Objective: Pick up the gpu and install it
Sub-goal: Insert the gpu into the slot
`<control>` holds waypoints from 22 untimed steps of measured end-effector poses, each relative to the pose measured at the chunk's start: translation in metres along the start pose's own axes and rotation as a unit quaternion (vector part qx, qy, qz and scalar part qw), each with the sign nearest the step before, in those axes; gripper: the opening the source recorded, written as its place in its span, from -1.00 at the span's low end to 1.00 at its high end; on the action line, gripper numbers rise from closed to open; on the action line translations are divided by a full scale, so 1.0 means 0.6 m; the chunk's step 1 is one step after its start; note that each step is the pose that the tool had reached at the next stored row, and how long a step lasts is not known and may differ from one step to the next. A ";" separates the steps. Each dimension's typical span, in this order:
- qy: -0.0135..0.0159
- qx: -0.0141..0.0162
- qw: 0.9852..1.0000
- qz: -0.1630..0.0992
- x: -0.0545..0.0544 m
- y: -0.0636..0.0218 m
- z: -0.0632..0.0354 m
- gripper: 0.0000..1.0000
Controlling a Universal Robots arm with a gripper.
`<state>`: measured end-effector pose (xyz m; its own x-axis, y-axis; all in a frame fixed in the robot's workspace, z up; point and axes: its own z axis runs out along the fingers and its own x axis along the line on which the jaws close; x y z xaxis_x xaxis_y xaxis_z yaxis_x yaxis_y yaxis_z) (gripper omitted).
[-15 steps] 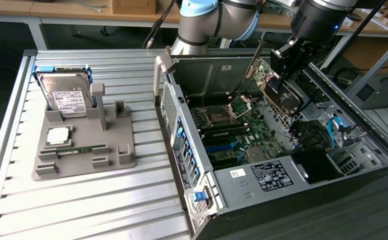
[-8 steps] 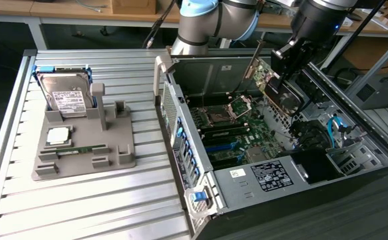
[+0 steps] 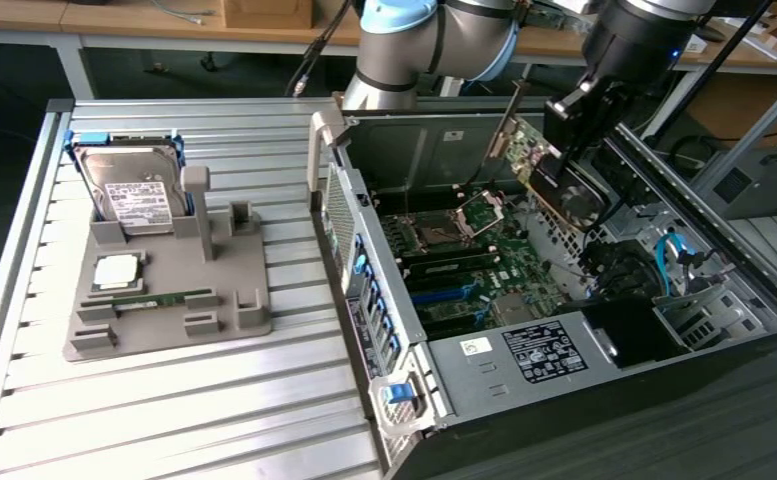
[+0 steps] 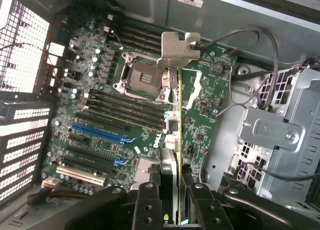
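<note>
A tabletop [image 3: 161, 400] of ribbed silver metal slats is seen in the exterior view. Behind it, along the upper edge of the frame, wooden desks [image 3: 121, 22] with cables and a cardboard box [image 3: 265, 12] are visible. On the tabletop, at the exterior view's left, a grey holder [image 3: 161, 320] is placed, and a hard drive [image 3: 135, 190] with a white label is stood upright in its far end. At the exterior view's right an open computer case [image 3: 522, 370] is laid on its side, so that the green motherboard [image 3: 475, 270] inside is exposed. The robot arm [image 3: 428, 40] is seen at the upper edge, above the case. The gpu [image 3: 562, 200] is held in the air over the open case, in the upper right part of the exterior view, tilted and clear of the motherboard. It is clamped by the gripper [image 3: 572, 150], whose jaws are closed on its two faces. The gpu is a thin flat card with a brownish-green board, a dark face and a silver end bracket. In the wrist view the card [image 4: 173, 105] is seen edge-on between the black fingers [image 4: 148, 200]. Its bracket [image 4: 177, 47] is at the end far from the gripper [image 4: 172, 190], over the motherboard [image 4: 110, 105] near the processor socket [image 4: 140, 77].
</note>
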<state>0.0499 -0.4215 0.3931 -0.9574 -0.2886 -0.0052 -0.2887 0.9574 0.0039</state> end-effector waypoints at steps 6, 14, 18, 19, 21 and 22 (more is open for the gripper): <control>0.000 0.000 1.000 -0.012 0.000 0.000 0.000 -0.47; 0.000 0.000 1.000 -0.029 0.000 0.000 0.000 -0.47; 0.000 0.000 0.999 -0.039 0.000 0.000 0.000 -0.47; 0.000 0.000 0.999 -0.041 0.000 0.000 0.000 -0.47; 0.000 0.000 0.999 -0.045 0.000 0.000 0.000 -0.47; 0.000 0.000 0.999 -0.048 0.000 0.000 0.000 -0.47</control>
<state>0.0499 -0.4215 0.3931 -0.9257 -0.3782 -0.0051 -0.3782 0.9257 0.0039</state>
